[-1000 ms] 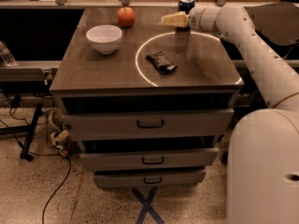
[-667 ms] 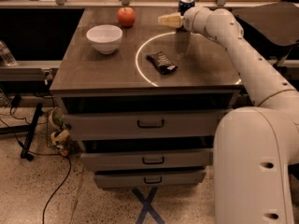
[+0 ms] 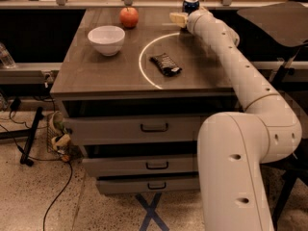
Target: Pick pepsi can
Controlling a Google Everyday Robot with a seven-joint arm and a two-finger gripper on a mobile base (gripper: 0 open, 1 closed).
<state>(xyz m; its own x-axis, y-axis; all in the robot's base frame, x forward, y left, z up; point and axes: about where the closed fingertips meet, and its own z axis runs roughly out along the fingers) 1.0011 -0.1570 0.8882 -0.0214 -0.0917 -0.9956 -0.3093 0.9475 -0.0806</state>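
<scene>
The pepsi can [image 3: 190,4] stands upright at the far right corner of the table top; I see its dark-blue side and silver top, with its lower part hidden behind the arm. My gripper [image 3: 178,18] reaches across the table and is closing around the can, low over the surface. A black snack bar wrapper [image 3: 165,64] lies inside the white ring in the middle of the table, nearer to me than the gripper.
A white bowl [image 3: 106,39] and a red apple [image 3: 129,17] sit on the left half of the wooden table [image 3: 96,76]. Drawers [image 3: 154,127] run below the top. A rail [image 3: 144,4] runs behind the table. Cables lie on the floor at left.
The arm has stretched further back across the table, and the gripper has moved around the can.
</scene>
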